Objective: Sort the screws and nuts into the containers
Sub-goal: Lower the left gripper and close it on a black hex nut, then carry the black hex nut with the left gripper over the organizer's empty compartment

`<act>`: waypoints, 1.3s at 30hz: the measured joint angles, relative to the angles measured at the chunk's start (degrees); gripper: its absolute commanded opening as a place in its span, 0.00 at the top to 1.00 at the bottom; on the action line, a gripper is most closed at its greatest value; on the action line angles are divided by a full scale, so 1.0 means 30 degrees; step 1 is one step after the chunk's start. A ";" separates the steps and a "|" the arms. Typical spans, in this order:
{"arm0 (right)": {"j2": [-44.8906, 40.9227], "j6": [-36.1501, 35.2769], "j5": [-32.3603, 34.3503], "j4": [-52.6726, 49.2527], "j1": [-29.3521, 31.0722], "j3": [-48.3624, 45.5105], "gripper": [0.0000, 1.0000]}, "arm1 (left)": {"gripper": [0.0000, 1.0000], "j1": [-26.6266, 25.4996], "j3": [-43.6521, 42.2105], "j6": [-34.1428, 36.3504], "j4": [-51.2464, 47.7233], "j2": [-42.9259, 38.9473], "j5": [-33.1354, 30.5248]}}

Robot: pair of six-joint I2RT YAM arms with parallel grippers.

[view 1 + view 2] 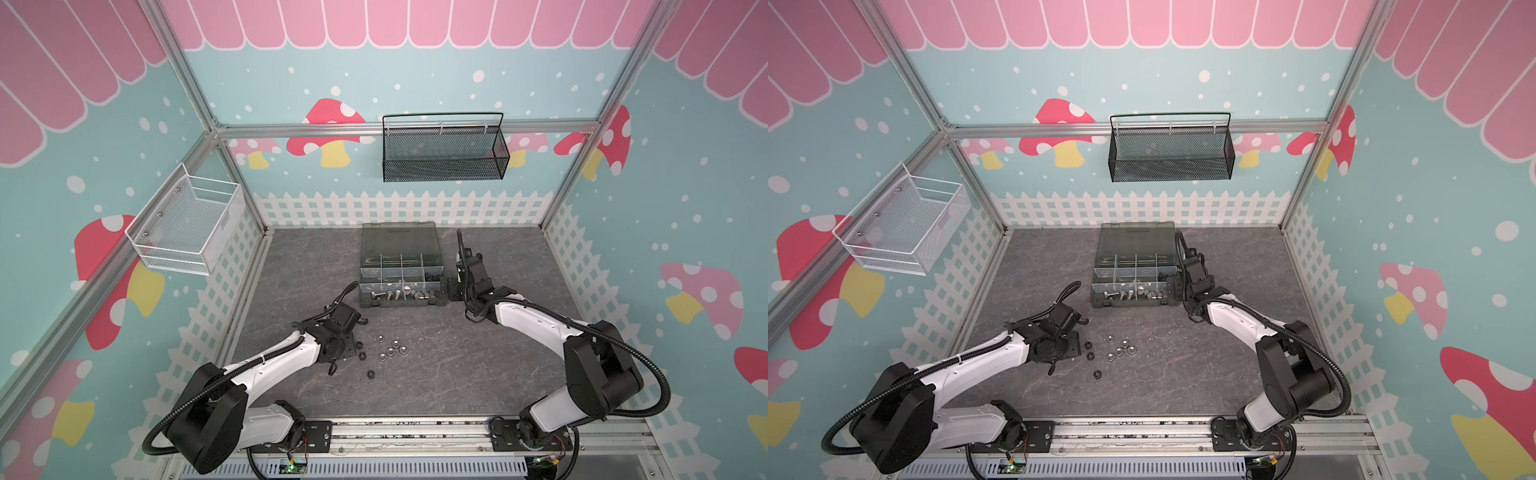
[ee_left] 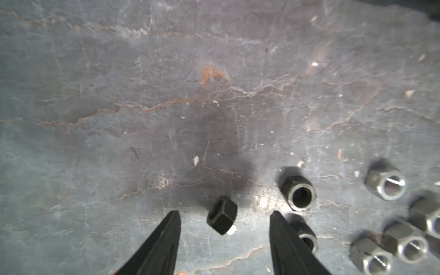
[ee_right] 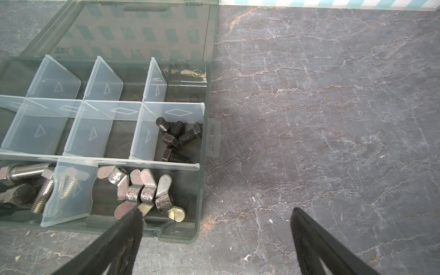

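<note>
The left gripper [image 2: 224, 214] stands half open over the table, a black nut [image 2: 222, 214] lying untouched between its fingertips. The right gripper [image 3: 216, 210] gapes wide and empty, one finger above the case [image 3: 176, 234] and its wing nuts [image 3: 142, 192].

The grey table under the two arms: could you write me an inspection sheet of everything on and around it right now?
Surface: grey, veined, stone-look table.
Job's things: organiser case with its lid open; black screws, wing nuts and silver screws sorted apart inside it; silver nuts and four black nuts loose on the table.
Clutter: small pale flecks.
Pincers: left pincer open, low around a tilted black nut, not touching it; right pincer open and empty at the case's corner.
Cables: black ribbed hoses loop along both arms.
Surroundings: black mesh basket and white wire basket on mushroom-print walls.
</note>
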 measured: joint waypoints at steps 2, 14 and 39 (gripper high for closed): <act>0.0000 0.0036 0.0000 0.0058 0.0000 0.0000 0.02 | 0.49 -0.0022 0.0000 0.0007 -0.0022 0.0197 -0.0015; 0.0007 0.0204 0.0000 0.0080 0.0000 0.0022 0.02 | 0.63 -0.0036 0.0189 0.0080 0.0393 0.2069 -0.0197; 0.0248 0.0291 0.0153 0.0051 0.0000 0.0160 0.02 | 0.95 -0.0029 0.0357 -0.0066 0.0882 0.2244 0.0073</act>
